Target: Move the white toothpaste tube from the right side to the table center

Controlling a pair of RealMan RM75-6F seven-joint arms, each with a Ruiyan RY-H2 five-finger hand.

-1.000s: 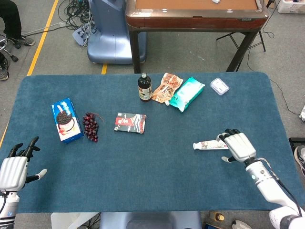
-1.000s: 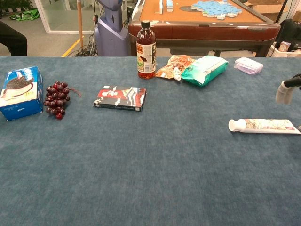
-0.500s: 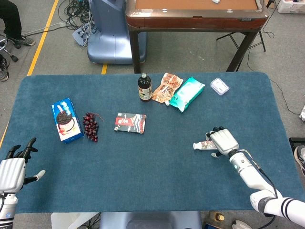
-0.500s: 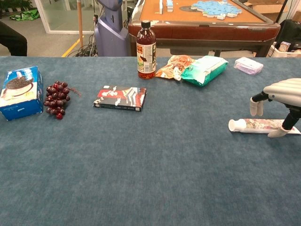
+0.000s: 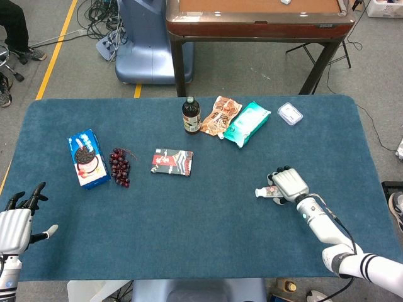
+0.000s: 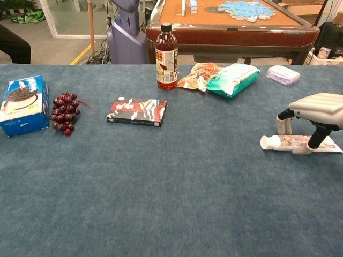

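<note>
While the white toothpaste tube lies flat on the right side of the tabletop, its long axis running left to right with the cap end toward the center, your right hand arches directly over it, fingers spread to either side and not clamped on it. You have the nearer hand by far; your left hand hangs spread and empty off the near left corner. Close across the tube's narrow width, then carry it leftward.

Matt, napped blue cloth on the table; glossy plastic toothpaste tube; smooth grey-white hand.
</note>
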